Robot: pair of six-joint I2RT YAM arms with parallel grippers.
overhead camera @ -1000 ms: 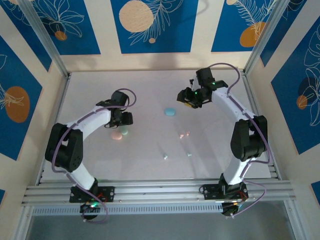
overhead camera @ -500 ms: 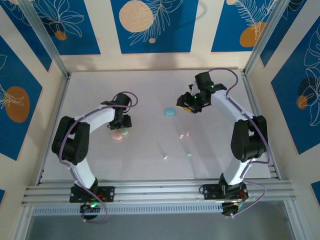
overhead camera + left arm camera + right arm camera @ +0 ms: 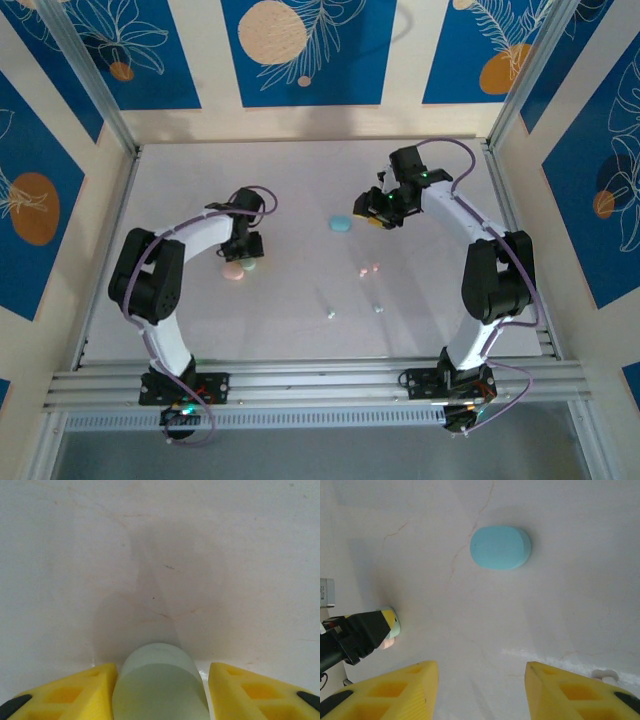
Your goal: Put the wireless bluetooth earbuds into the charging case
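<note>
Your left hand [image 3: 244,246] has dropped open astride the mint case [image 3: 159,680], ready to grip; your right hand [image 3: 481,692] gapes empty short of the blue case [image 3: 500,547].

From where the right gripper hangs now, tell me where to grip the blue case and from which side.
Grip the blue case across its short width, on its two long sides, coming straight down. It lies flat on the table, an oval whose rounded ends would likely slip. The open right gripper lines up with its long axis, so turn the wrist first.
</note>
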